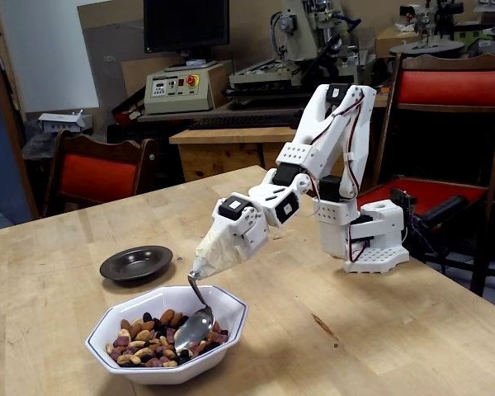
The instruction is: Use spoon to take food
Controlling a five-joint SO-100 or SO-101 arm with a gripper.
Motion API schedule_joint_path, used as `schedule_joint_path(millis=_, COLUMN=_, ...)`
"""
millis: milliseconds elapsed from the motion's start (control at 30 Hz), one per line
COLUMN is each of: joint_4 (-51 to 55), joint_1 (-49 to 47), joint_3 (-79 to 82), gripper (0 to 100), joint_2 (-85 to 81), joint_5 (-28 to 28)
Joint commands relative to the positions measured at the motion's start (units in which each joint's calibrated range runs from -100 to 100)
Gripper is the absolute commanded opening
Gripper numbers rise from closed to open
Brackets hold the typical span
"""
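Fixed view first, and you start with what sits closest to you. At the front of the wooden surface [412, 330] you see a white bowl [231, 318] with eight sides and a dark line round its rim. Inside it lies the food [144, 342], a heap of little brown, tan and black nuts and dried fruit. It fills the left and middle of the bowl.

Your shiny spoon [195, 327] dips into the bowl on its right side. Its round end rests on the food, and you can see its hollow side, bright like a mirror. Its thin handle bends up and out of the bowl.

Look just above the bowl's far rim. There the end effector [195, 275] has the top of the spoon handle fixed to its white tip. It points down and to the left in this view.

Left of that and a bit farther back, a small dark round saucer [137, 264] sits on the surface, apart from the bowl.

Behind the end effector, the white arm [313, 148] climbs up, bends, and comes down to its base [371, 239] near the right edge of the surface.

Farther back you see red chairs [450, 87], and a desk with a dark screen [186, 25] and machines.
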Motion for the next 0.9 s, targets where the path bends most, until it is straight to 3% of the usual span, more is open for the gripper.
schedule_joint_path(millis=0, joint_4=-0.5, joint_1=0.0, joint_3=-2.3, gripper=4, joint_2=-1.0, joint_5=-0.3)
schedule_joint_path(millis=400, joint_4=-0.4, joint_1=0.1, joint_3=-5.6, gripper=4, joint_2=0.3, joint_5=-0.3)
schedule_joint_path(millis=867, joint_4=-0.4, joint_1=0.1, joint_3=-21.9, gripper=4, joint_2=17.6, joint_5=-0.3)
